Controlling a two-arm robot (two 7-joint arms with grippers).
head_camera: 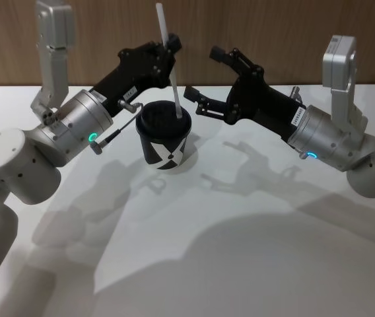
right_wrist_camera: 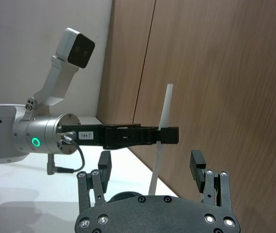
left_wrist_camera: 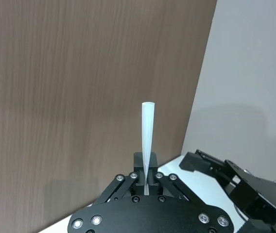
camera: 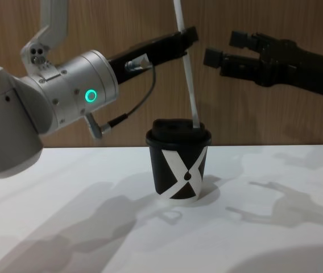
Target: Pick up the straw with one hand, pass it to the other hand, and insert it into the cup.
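Observation:
The black cup (head_camera: 164, 142) with a white X and a domed lid stands upright on the white table (head_camera: 253, 257). My left gripper (head_camera: 170, 45), on the silver wrist with the green ring, is shut on the white straw (head_camera: 172, 72) above the cup. The straw is nearly upright and its lower tip meets the top of the lid (camera: 178, 126). In the chest view the straw (camera: 189, 74) runs from the left gripper (camera: 187, 35) down to the cup (camera: 178, 165). My right gripper (head_camera: 204, 72) hovers open just right of the straw, holding nothing.
A brown wooden wall (head_camera: 273, 33) rises right behind the cup and both arms. The white table stretches bare toward me in front of the cup, crossed by the arms' shadows.

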